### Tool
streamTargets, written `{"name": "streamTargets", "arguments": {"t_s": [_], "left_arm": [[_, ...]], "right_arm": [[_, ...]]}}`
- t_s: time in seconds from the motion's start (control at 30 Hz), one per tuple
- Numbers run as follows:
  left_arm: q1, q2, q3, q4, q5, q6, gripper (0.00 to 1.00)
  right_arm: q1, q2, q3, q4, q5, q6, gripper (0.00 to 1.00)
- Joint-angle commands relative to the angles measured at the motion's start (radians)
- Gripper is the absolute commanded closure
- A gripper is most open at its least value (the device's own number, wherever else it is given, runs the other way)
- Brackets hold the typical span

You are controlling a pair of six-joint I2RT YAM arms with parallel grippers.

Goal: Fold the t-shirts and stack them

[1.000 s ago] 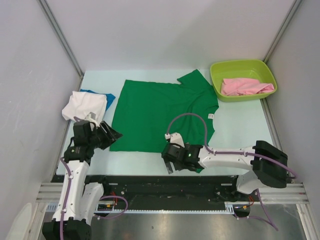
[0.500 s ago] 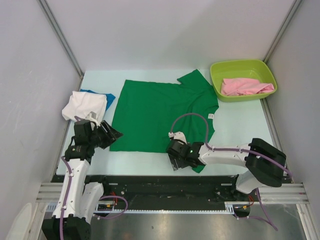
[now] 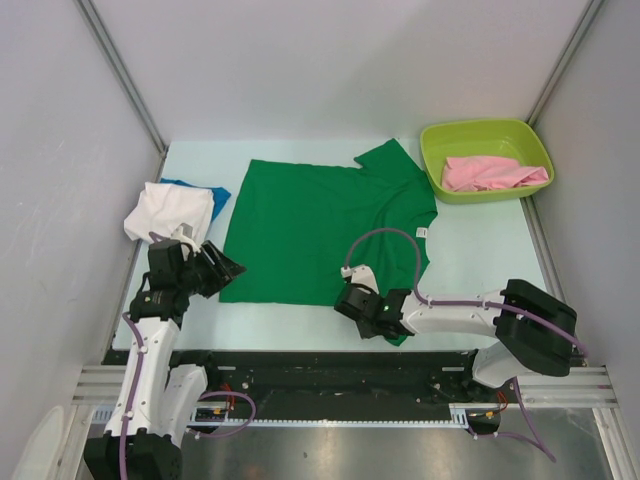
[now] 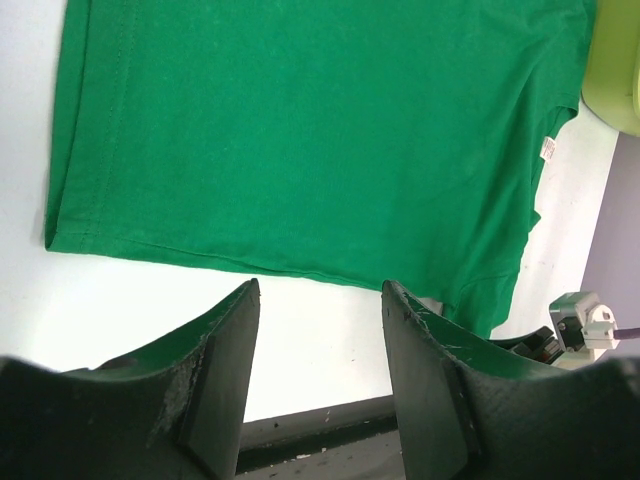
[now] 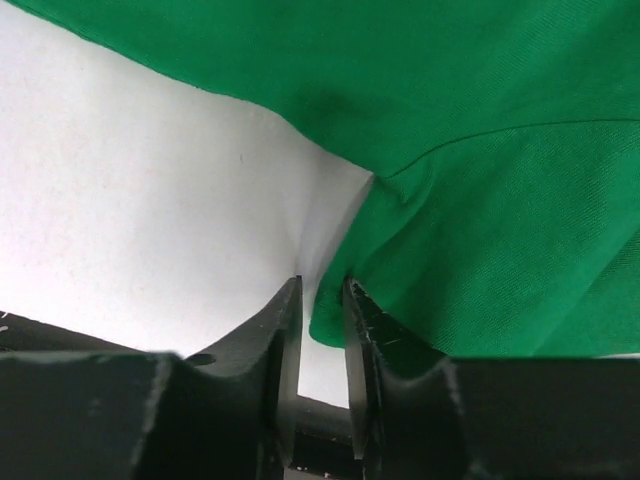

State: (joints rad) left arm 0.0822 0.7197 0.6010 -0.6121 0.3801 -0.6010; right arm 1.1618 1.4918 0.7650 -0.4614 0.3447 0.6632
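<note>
The bright green t-shirt [image 3: 320, 220] lies spread flat on the table, one sleeve reaching the near edge. My right gripper [image 3: 347, 308] is low at that near sleeve, and in the right wrist view its jaws [image 5: 322, 285] stand nearly together with the green sleeve's edge [image 5: 480, 150] between them. Beside the shirt's near left corner [image 4: 300, 130], my left gripper [image 3: 224, 270] hovers open, with only bare table between its fingers [image 4: 320, 290]. A white t-shirt [image 3: 170, 210] lies folded on a blue one [image 3: 207, 190] at the left. The pink t-shirt [image 3: 490, 173] is crumpled in the tub.
The lime-green plastic tub [image 3: 470, 127] stands at the back right corner. Grey walls close the table at the left, back and right. A black rail runs along the near edge by the arm bases.
The right gripper has slid slightly right onto the near sleeve and its jaws have closed from wide to narrow around the cloth's edge. The left arm has stayed still.
</note>
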Motion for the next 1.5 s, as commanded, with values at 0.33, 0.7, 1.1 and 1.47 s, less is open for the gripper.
{"name": "streamTargets", "arguments": {"t_s": [0.33, 0.7, 1.1, 1.47], "left_arm": [[-0.006, 0.001, 0.002, 0.025, 0.022, 0.029, 0.43], [-0.006, 0.001, 0.0, 0.023, 0.028, 0.029, 0.43], [-0.005, 0.0, 0.0, 0.025, 0.04, 0.033, 0.43], [-0.004, -0.009, 0.034, 0.017, 0.048, 0.052, 0.43]], "right_arm": [[0.021, 0.013, -0.024, 0.125, -0.156, 0.072, 1.0], [0.09, 0.087, 0.003, 0.234, -0.282, 0.099, 1.0], [0.099, -0.086, 0.125, -0.024, -0.04, 0.082, 0.0], [-0.426, -0.325, 0.134, -0.223, 0.059, -0.019, 0.0]]}}
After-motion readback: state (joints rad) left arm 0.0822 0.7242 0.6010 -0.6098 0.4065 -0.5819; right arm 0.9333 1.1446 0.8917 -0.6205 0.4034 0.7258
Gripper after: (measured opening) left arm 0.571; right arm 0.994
